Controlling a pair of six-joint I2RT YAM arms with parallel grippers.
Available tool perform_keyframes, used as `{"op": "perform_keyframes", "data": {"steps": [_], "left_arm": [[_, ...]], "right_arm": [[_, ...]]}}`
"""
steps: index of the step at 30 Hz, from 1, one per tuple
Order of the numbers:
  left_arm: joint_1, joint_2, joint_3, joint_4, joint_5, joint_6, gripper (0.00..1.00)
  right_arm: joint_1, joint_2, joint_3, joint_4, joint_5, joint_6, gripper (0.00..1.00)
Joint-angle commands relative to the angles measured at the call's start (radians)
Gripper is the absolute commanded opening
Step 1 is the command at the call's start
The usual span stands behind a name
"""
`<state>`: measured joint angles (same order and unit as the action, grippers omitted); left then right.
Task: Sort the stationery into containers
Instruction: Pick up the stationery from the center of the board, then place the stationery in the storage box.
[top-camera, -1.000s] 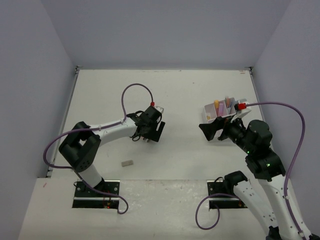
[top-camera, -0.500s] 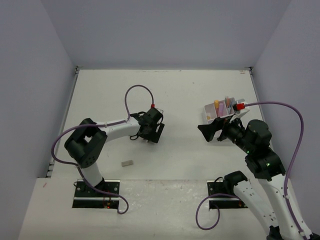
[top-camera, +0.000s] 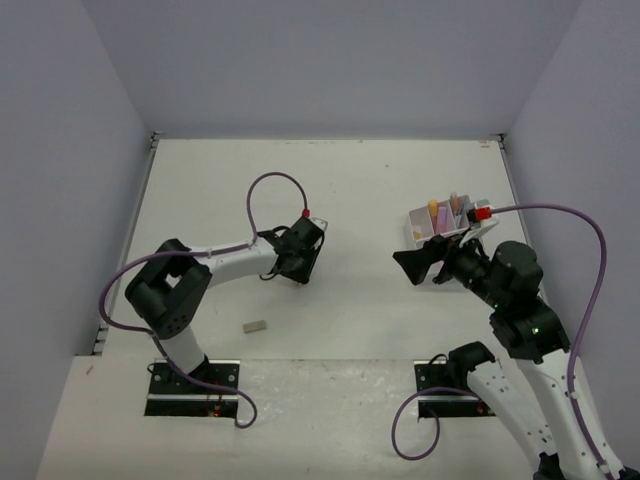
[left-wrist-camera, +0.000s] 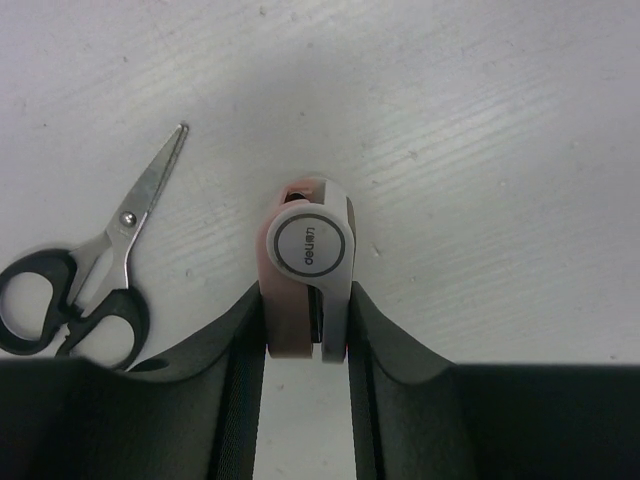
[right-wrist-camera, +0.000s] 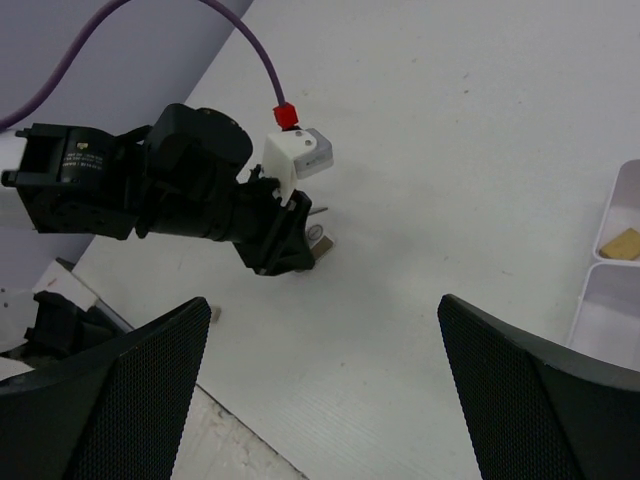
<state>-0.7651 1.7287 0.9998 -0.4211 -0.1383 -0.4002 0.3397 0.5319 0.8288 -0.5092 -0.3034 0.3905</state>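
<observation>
the left gripper (left-wrist-camera: 305, 300) is closed on a small pink-and-white stapler, one finger against each flat side. its long axis runs straight out from the gripper, and the round white-capped end points away over the desk (left-wrist-camera: 480, 120). just beside it lie black-handled scissors (left-wrist-camera: 95, 275) on a diagonal, blades together and pointing up and right, handle loops nearest the gripper. the left wrist view alone shows these two plainly; from above the gripper largely hides them. the top view adds a small grey eraser (top-camera: 255, 326) near the left arm's base and the white tray (top-camera: 420, 213) at right, with markers (top-camera: 433, 208) in it. the right gripper (top-camera: 408, 264) hovers just before the tray, jaws wide, holding nothing. its wrist view catches a tan eraser (right-wrist-camera: 622, 242) in one tray compartment.
</observation>
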Motion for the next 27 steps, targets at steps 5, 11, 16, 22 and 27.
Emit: {"op": "perform_keyframes", "data": {"steps": [5,11,16,22,27], "left_arm": [[-0.203,-0.304,-0.150,0.350,0.018,0.069,0.00],[-0.359,-0.449,-0.259,0.666,-0.070,0.159,0.00],[-0.421,-0.550,-0.379,0.883,-0.079,0.234,0.00],[-0.439,-0.579,-0.429,1.021,0.002,0.306,0.00],[-0.442,-0.552,-0.400,1.024,0.038,0.326,0.00]], "right_arm": [[0.002,0.074,0.007,0.034,-0.181,0.133,0.99],[0.002,0.156,-0.003,0.055,-0.263,0.226,0.92],[0.005,0.160,-0.007,0.013,-0.263,0.234,0.87],[0.079,0.176,-0.003,0.002,-0.316,0.255,0.76],[0.149,0.214,0.019,-0.029,-0.231,0.241,0.70]]}}
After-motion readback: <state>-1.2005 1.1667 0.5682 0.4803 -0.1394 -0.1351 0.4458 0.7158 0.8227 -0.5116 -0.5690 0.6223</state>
